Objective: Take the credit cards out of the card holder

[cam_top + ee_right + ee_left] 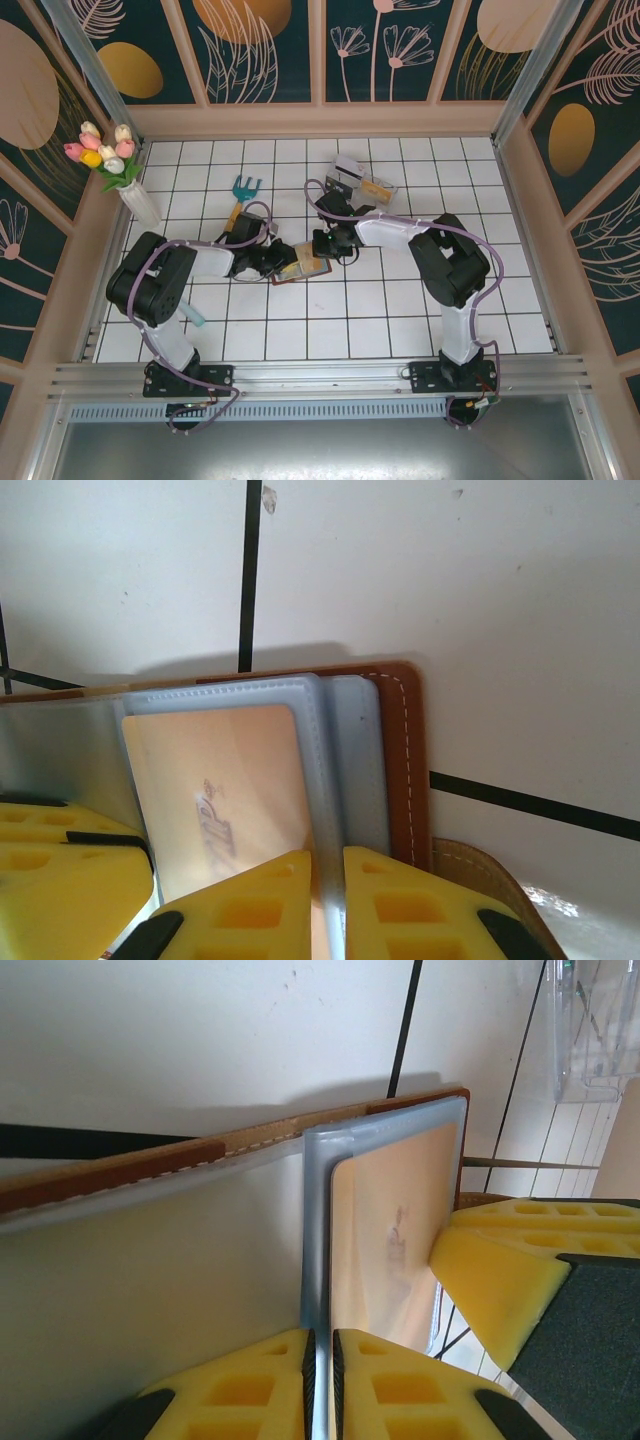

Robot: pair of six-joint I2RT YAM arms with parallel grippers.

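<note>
The card holder [291, 281] lies open on the tiles between both arms, its reddish-brown cover [405, 760] under blue-grey pockets. A yellowish credit card [215, 790] sits inside a clear pocket. My left gripper [322, 1360] is shut on the thin edge of a blue-grey pocket sheet [316, 1220], with the card [385, 1230] just to the right of it. From the other side, my right gripper [328, 885] is closed on a pocket edge [322, 770] beside the card. In the top view the left gripper [277, 262] and right gripper [319, 249] meet over the holder.
A clear plastic box [364, 184] stands behind the right gripper, and a teal-headed garden fork [243, 189] lies behind the left one. A white vase of tulips [128, 180] stands at the far left. Open tiles lie in front of the holder.
</note>
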